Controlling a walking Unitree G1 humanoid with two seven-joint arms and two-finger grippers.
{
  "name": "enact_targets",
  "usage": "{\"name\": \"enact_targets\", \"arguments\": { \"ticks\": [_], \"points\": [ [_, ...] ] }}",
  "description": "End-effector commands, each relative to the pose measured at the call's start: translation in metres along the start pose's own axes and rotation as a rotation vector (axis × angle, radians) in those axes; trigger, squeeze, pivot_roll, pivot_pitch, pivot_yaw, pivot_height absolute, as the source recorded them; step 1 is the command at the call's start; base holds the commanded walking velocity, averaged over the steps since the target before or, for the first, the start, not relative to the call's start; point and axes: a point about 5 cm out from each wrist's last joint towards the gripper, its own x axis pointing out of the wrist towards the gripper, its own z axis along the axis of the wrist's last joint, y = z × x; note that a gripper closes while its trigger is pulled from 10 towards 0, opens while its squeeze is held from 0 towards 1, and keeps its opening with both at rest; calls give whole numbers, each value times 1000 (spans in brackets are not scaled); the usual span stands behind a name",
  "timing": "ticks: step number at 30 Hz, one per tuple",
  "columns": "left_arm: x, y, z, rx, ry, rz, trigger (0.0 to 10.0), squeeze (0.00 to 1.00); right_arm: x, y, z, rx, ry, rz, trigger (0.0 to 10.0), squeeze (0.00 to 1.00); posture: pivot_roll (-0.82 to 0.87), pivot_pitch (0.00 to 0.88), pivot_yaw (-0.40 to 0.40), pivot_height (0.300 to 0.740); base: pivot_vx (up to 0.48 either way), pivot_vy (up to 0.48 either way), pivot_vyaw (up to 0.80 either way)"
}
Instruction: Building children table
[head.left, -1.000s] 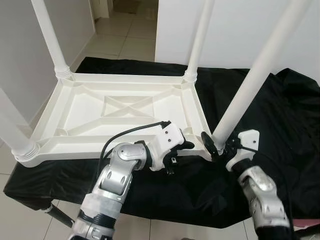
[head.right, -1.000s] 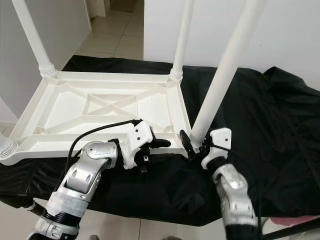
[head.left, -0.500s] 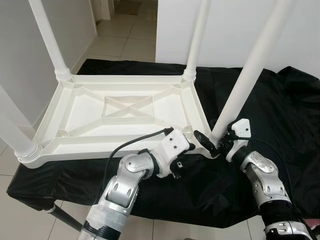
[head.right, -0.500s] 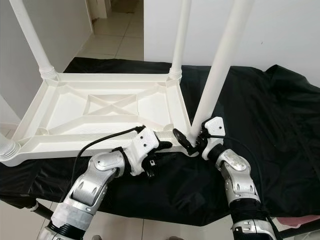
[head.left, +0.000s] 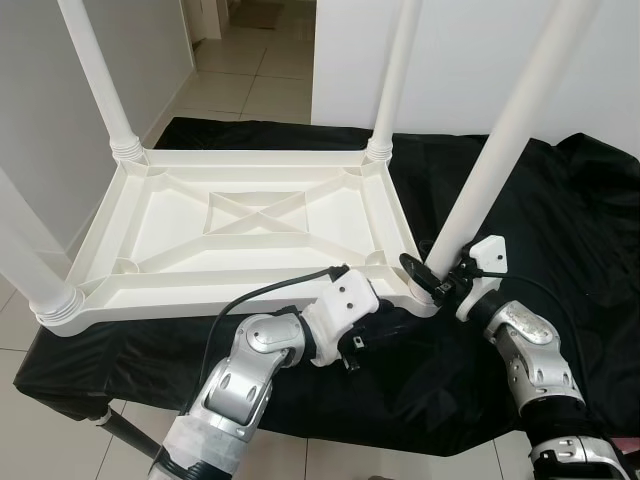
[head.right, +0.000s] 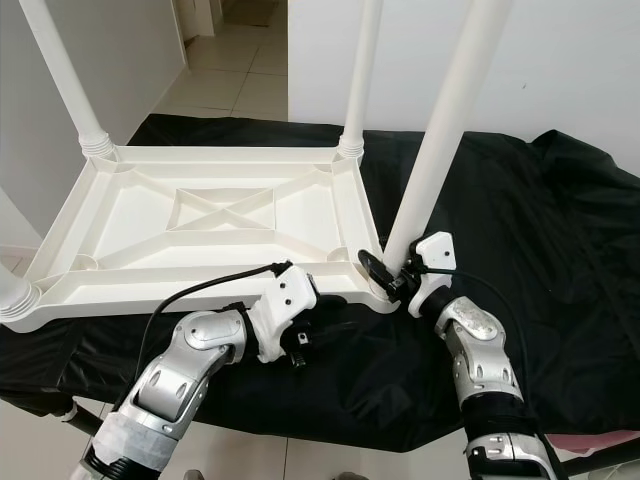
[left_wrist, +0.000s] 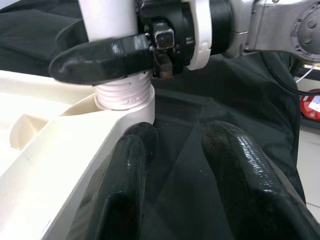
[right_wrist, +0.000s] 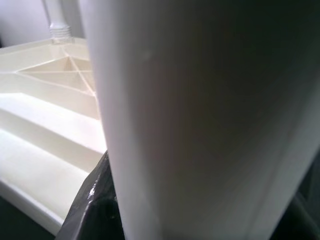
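Tabletop (head.left: 250, 215) upside down on black-draped bench (head.left: 560, 220) | my right hand (head.left: 432, 284) pinches near-right leg (head.left: 500, 140) at its socket, as half a second ago | left hand (left_wrist: 195, 165) dropped under rim, fingers spread, empty | I judge leg still seating.

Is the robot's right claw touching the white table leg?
Touching. In the left wrist view, the right claw has one black finger wrapped against the table leg, just above its ribbed collar.
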Motion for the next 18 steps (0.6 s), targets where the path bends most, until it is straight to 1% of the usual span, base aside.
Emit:
{"name": "enact_targets", "arguments": {
  "ticks": [1, 2, 3, 4, 5, 7, 9, 10, 11, 12, 13, 14, 15, 16, 18],
  "points": [
    [-1, -1, 2, 16, 1, -12, 10000, 0, -2, 3, 0, 31, -16, -29, 10000, 0, -72, 0, -23, 740, 0, 0, 0],
    [-1, -1, 2, 18, 1, -13, 10000, 0, -1, 6, -1, 44, -20, -66, 10000, 0, -73, 0, -24, 740, 0, 0, 0],
    [-1, -1, 2, 18, 1, -13, 10000, 0, -1, 6, -1, 44, -20, -66, 10000, 0, -73, 0, -24, 740, 0, 0, 0],
    [-1, -1, 2, 19, 3, -10, 10000, 0, -1, 9, -3, 43, -8, -129, 10000, 0, -75, 0, -26, 740, 0, 0, 0],
    [-1, -1, 2, 19, 3, -10, 10000, 0, -1, 9, -3, 43, -8, -129, 10000, 0, -75, 0, -26, 740, 0, 0, 0],
    [-1, 0, 2, 18, 3, -6, 10000, 0, -1, 15, -7, 36, 32, -273, 10000, 0, -74, 0, -32, 740, 0, 0, 0],
    [-1, 0, 2, 18, 3, -6, 10000, 0, -1, 15, -7, 36, 32, -273, 10000, 0, -74, 0, -32, 740, 0, 0, 0],
    [-1, 0, 2, 16, 3, -5, 10000, 0, -1, 17, -9, 60, 52, -368, 10000, 0, -75, 0, -33, 740, 0, 0, 0],
    [-1, 0, 2, 13, 5, -2, 10000, 0, -1, 21, -12, 80, 77, -521, 10000, 0, -74, 0, -38, 740, 0, 0, 0],
    [-1, 0, 2, 10, 7, -1, 10000, 0, -2, 24, -13, 92, 94, -625, 10000, 0, -74, 0, -38, 740, 0, 0, 0],
    [-1, 0, 2, 10, 7, -1, 10000, 0, -2, 24, -13, 92, 94, -625, 10000, 0, -74, 0, -38, 740, 0, 0, 0],
    [-2, 0, 2, 12, 6, 0, 10000, 0, 1, 34, -13, 159, 79, -776, 10000, 0, -75, 0, -39, 740, 0, 0, 0],
    [-2, 0, 2, 12, 6, 0, 10000, 0, 1, 34, -13, 159, 79, -776, 10000, 0, -75, 0, -39, 740, 0, 0, 0],
    [-1, 0, 2, 10, 9, 4, 10000, 0, 6, 41, -14, 193, 70, -790, 10000, 0, -76, 0, -40, 740, 0, 0, 0],
    [-1, 1, 2, 8, 9, 7, 10000, 0, 11, 51, -15, 228, 69, -798, 10000, 0, -72, 0, -42, 740, 0, 0, 0]
  ]
}}
